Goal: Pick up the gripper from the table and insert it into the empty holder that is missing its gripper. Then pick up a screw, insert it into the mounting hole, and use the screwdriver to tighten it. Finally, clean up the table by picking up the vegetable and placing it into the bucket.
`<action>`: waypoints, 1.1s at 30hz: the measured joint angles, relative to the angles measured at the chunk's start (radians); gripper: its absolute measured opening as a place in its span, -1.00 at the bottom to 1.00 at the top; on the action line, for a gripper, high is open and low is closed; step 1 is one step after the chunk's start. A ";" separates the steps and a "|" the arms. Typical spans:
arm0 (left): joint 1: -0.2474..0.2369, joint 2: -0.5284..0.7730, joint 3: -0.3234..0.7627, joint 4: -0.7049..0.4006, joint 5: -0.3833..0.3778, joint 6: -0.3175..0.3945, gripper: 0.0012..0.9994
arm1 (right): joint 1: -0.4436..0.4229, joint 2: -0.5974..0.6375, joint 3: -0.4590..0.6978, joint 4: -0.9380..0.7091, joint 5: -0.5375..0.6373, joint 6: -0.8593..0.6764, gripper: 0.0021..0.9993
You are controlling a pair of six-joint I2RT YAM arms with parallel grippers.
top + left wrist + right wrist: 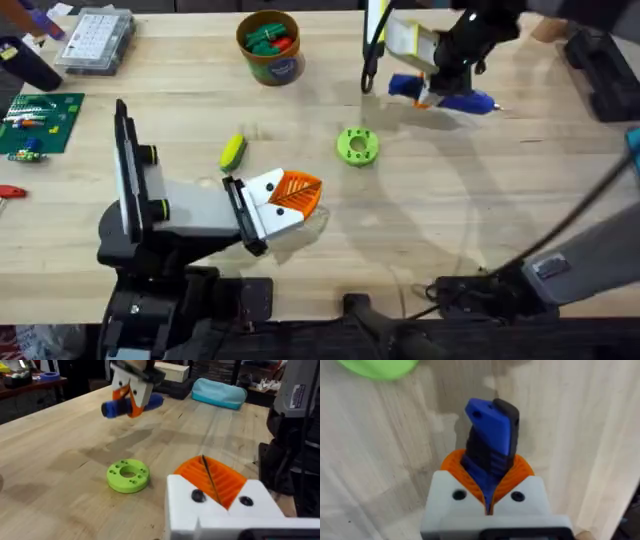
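My right gripper (432, 92) is shut on the blue screwdriver (462, 99) and holds it above the table at the far right. The right wrist view shows its orange pads (517, 467) clamped around the screwdriver (490, 435). In the left wrist view the screwdriver (112, 408) hangs in that gripper (132, 402) with a shadow under it. My left gripper (300, 190) is low over the table's middle, shut with nothing in it, its pads (225, 482) pressed together. The yellow-green vegetable (233, 152) lies just beyond it to the left. The bucket (272, 62) stands at the far middle with green and red pieces inside.
A lime-green disc with holes (357, 145) (128, 475) lies between the two grippers. A clear parts box (95, 40) and a green circuit board (40, 120) are at the far left. A black case (600, 70) sits at the far right.
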 joint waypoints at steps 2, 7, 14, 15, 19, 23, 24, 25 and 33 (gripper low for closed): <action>0.000 0.000 0.000 0.000 0.000 0.001 -0.99 | -0.016 0.048 0.000 0.003 0.014 -0.008 -0.96; 0.000 0.000 0.000 0.000 0.000 0.004 -0.99 | -0.023 0.147 0.000 0.037 0.033 -0.044 -0.96; 0.000 0.000 0.000 0.000 0.000 0.004 -0.99 | -0.016 0.193 -0.001 0.062 0.037 -0.062 -0.96; 0.000 0.000 0.000 0.000 0.000 0.004 -0.99 | -0.016 0.193 0.000 0.062 0.038 -0.063 -0.96; 0.000 0.000 0.000 0.000 0.000 0.004 -0.99 | -0.016 0.191 -0.001 0.063 0.040 -0.062 -0.68; 0.000 0.000 0.000 0.000 0.000 0.010 -0.71 | -0.016 0.186 0.000 0.065 0.047 -0.069 0.12; 0.000 0.000 0.000 0.000 0.000 0.010 -0.42 | -0.016 0.186 0.000 0.067 0.049 -0.069 0.42; 0.000 0.000 0.000 0.000 -0.001 0.011 -0.09 | -0.016 0.186 0.000 0.067 0.050 -0.069 0.71; 0.000 0.000 0.000 0.000 0.000 0.011 0.97 | -0.016 0.184 0.000 -0.026 0.054 0.046 0.99</action>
